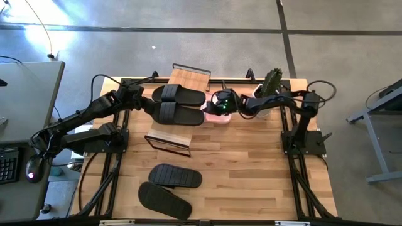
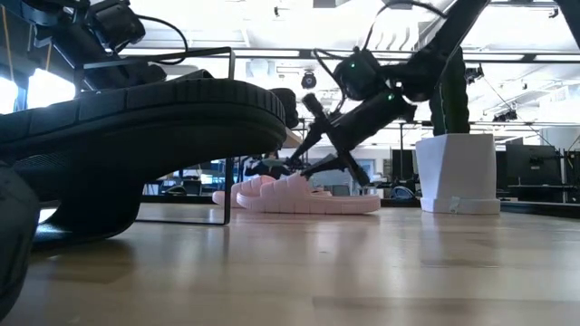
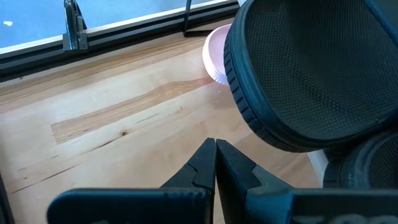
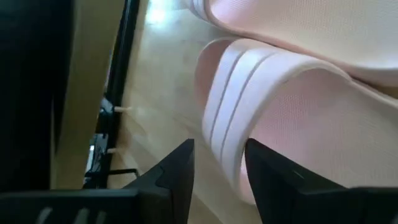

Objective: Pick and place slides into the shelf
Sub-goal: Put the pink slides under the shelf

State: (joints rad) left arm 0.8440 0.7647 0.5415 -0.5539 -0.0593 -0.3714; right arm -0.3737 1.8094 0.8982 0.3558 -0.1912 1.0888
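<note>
Black slide sole [image 2: 136, 136] fills the near left of our low view, one of the front pair.

Largest first: wooden surface [image 1: 251, 163]. Its right half and centre are bare, so we have open room there. Arm bases and cables run along both side edges.

Shelf [image 1: 179, 110] sits left of centre, slanted, bamboo boards in a black frame, reaching toward the rear edge. Two black slides [image 1: 179, 95] [image 1: 179, 114] lie across it side by side.

Two more black slides [image 1: 176, 176] [image 1: 164, 200] lie flat near the front edge, left of centre, close together, well apart from the shelf.

Pink slides [image 1: 217, 115] lie on the surface just right of the shelf, under the right gripper. Low view shows them [image 2: 299, 195] flat, soles down. We see two in the right wrist view [image 4: 298, 106], lying close together.

Count: four black, two pink, six total. One shelf, one white pot with cactus [image 2: 456, 172] at the rear right corner.

Right gripper [image 1: 221, 104] is over the pink pair, jaws parted, one finger [image 4: 177, 168] either side of a strap edge, gripping nothing.

Left gripper [image 3: 216, 163] is raised beside the shelf's black slides, jaws clenched, empty.

We can read no brands or writing anywhere.
</note>
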